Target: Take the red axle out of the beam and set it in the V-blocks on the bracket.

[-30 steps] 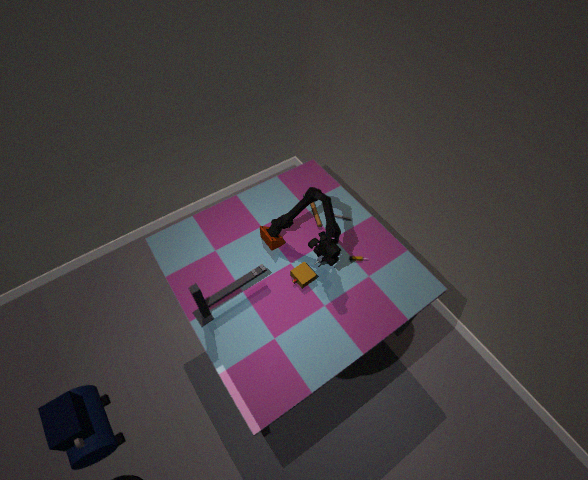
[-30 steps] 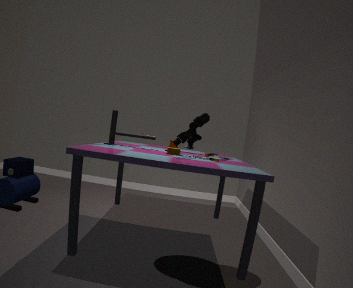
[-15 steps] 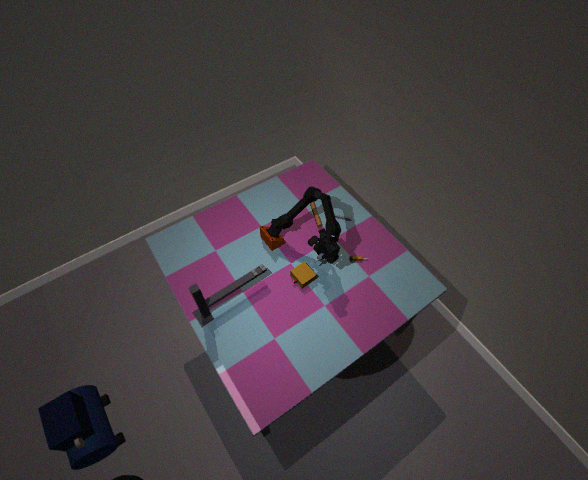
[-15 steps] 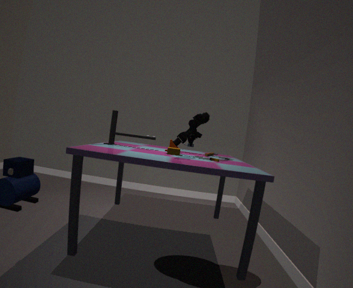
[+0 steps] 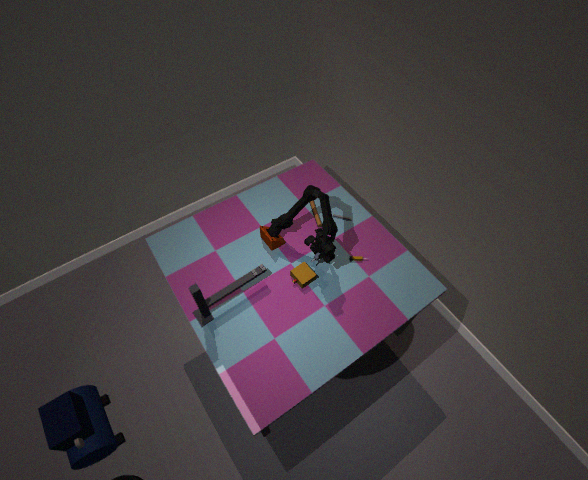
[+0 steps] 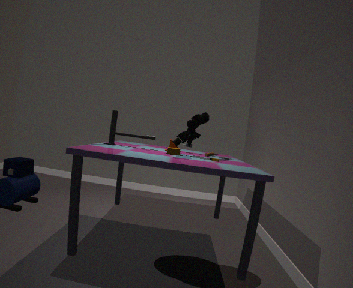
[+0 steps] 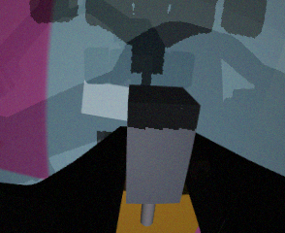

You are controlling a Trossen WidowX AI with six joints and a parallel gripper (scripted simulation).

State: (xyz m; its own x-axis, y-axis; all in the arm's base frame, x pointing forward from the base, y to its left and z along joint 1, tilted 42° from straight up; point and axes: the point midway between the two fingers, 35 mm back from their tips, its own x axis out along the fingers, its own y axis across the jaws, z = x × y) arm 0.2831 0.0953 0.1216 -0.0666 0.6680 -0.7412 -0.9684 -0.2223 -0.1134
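There is one tool [image 5: 321, 258] [image 6: 188, 144] [image 7: 153, 135], and it is grasping one grey block [image 7: 154, 165] with a thin pin. The pin points toward the yellow beam [image 5: 303, 274] [image 6: 173, 150] [image 7: 174, 218]. The tool is above the worktop [image 5: 289, 356] [image 6: 170, 164], near this beam; whether the pin touches it, I cannot tell.

The task's thing is one red axle [image 5: 294, 281] [image 6: 166, 150]. Only its small end is seen, and it comes out from the beam on the side which is farther from the tool. So the axle is in the beam, and the beam is between this red end and the tool.

Farther on this same side is one dark bracket [image 5: 232, 288] [image 6: 133, 135], a long bar on one upright post [image 5: 200, 301] [image 6: 113, 126]. Near the bar's end which is closer to the tool, there are two small V-blocks [image 5: 258, 269] [image 6: 151, 137], with no axle on them.

On the other side of the tool, one yellow-handled screwdriver [image 5: 357, 258] [image 6: 214, 159] lies near. Behind the tool are one tan handle [image 5: 315, 212] [image 6: 209, 153] and one thin grey rod [image 5: 342, 217], and also one orange base [image 5: 271, 238] [image 6: 172, 144] under the arm. What stands in the way of the axle's far end is the beam body.
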